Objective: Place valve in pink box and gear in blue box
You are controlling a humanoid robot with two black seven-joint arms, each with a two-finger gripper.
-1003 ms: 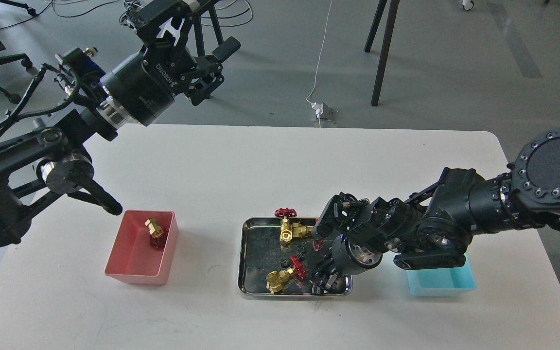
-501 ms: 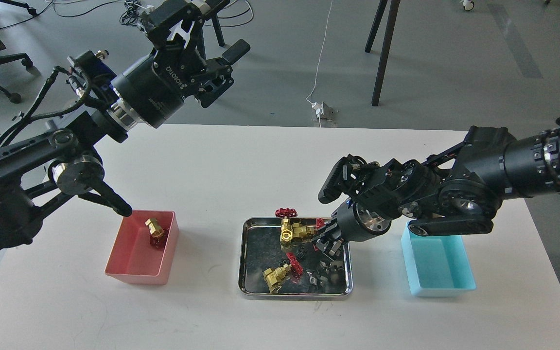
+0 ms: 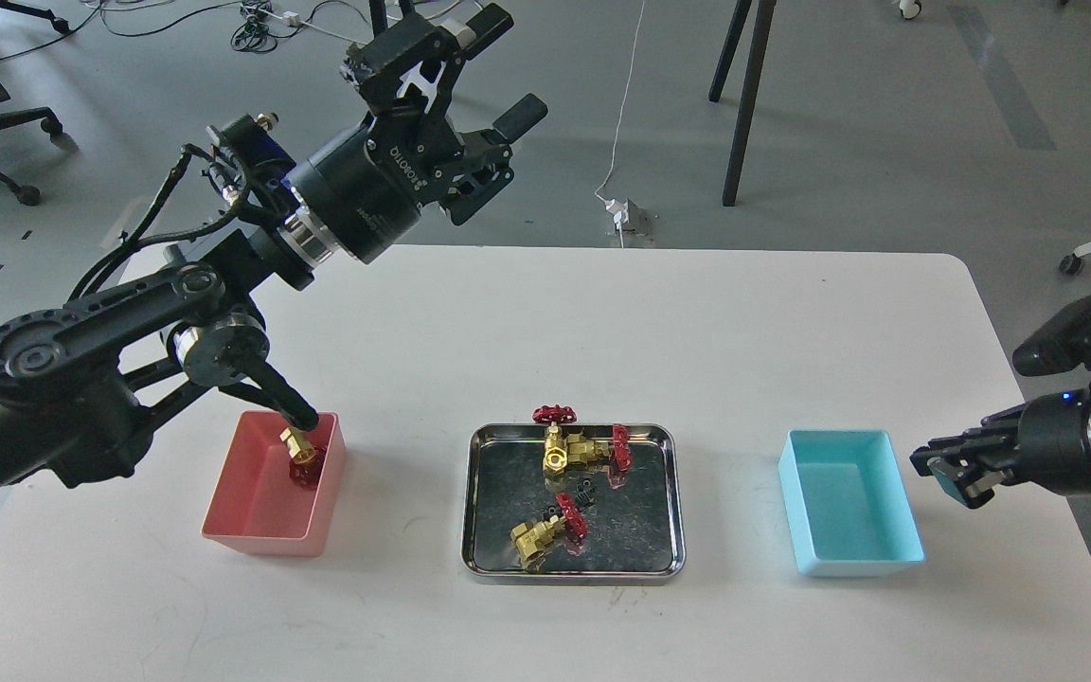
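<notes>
One valve [image 3: 300, 451] lies in the pink box [image 3: 257, 511] at the left. Three more valves lie in the steel tray [image 3: 474, 502]: two together at the back [image 3: 566, 452] and one at the front [image 3: 536, 540]. Two black gears [image 3: 585, 492] [image 3: 553, 514] lie between them. The blue box [image 3: 849, 516] at the right looks empty. My left gripper [image 3: 506, 66] is open and empty, high above the table's far edge. My right gripper [image 3: 943, 466] hangs just right of the blue box, dark and end-on. I cannot tell whether it holds anything.
A link of my left arm [image 3: 280, 403] hangs over the pink box's back edge. Cables and a power plug [image 3: 626, 216] lie on the floor behind the table, with black stand legs [image 3: 744, 104].
My right arm has pulled out of the steel tray and swung right, past the blue box. My left gripper has moved right, still open.
</notes>
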